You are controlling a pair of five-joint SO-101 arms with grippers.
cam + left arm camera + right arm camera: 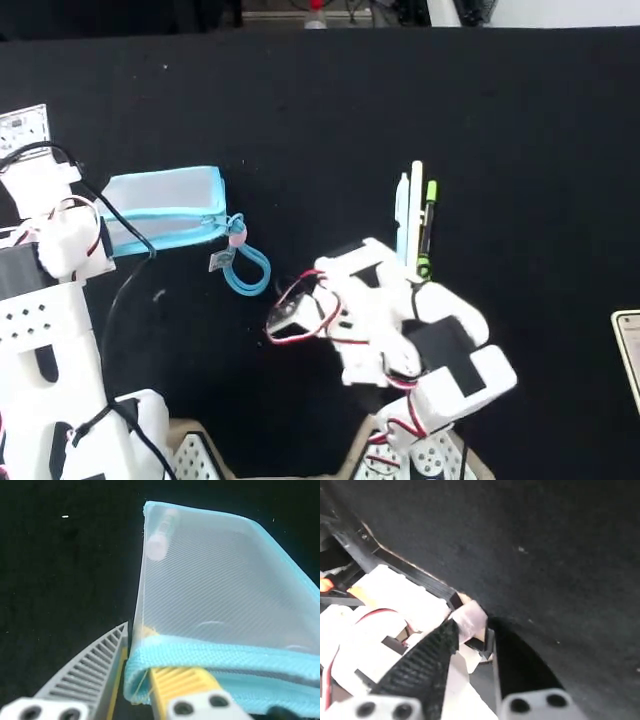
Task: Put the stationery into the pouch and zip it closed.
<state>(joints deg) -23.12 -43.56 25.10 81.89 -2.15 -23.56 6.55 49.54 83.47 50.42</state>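
Left wrist view shows the left gripper (136, 630) clamped on one end of the zip edge of the translucent mesh pouch with light blue trim (220, 580). The grey finger is outside the edge and the yellow finger is under the trim. A pale cylindrical stick (160, 535) lies inside the pouch at the far corner. From the high view, the pouch is held up over the left of the black table (330, 100), with its blue loop strap (247, 270) trailing from the zip end. A light blue pen (402, 212), a white pen (416, 205) and a green-and-black marker (429, 225) lie side by side on the table, well apart from the pouch. The right gripper (471, 627) hangs low over the table on the near side of the pens, its jaws slightly parted.
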